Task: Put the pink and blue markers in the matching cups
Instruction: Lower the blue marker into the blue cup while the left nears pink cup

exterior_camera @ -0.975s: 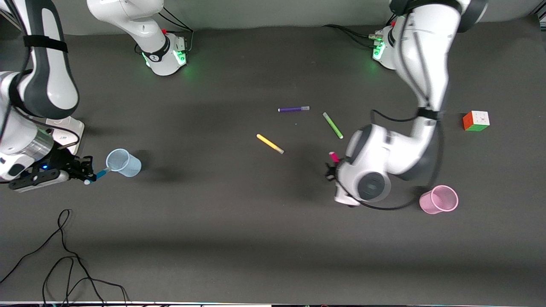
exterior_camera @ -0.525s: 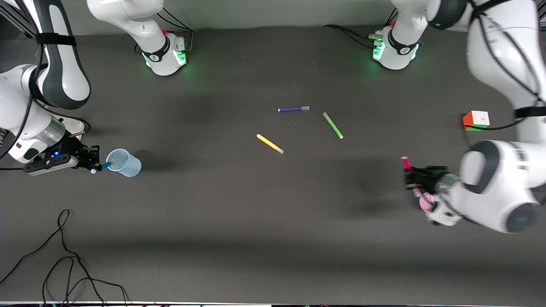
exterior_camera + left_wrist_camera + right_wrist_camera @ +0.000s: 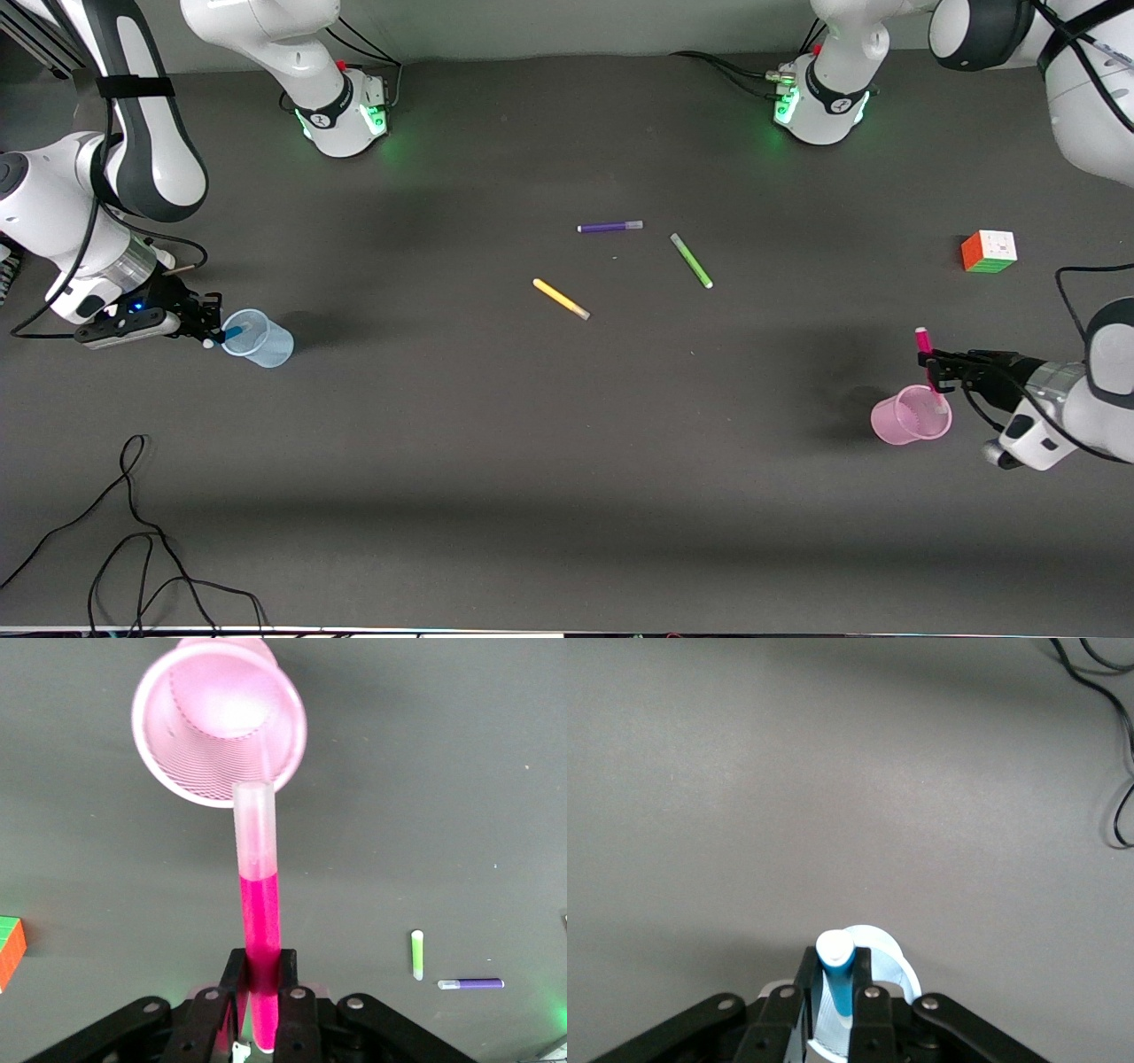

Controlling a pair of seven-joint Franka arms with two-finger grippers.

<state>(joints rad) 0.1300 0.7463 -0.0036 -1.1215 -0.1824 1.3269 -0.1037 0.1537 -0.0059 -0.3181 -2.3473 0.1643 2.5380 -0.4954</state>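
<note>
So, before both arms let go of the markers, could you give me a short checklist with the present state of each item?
1. Left gripper shut on pink marker: ok.
2. Pink marker's cap over the pink cup opening: ok by the left wrist view, just at the rim.
3. Right gripper shut on blue marker: ok.
4. Blue marker over the blue cup opening: cannot tell; it sits at the rim.
5. Both cups upright: ok.
</note>
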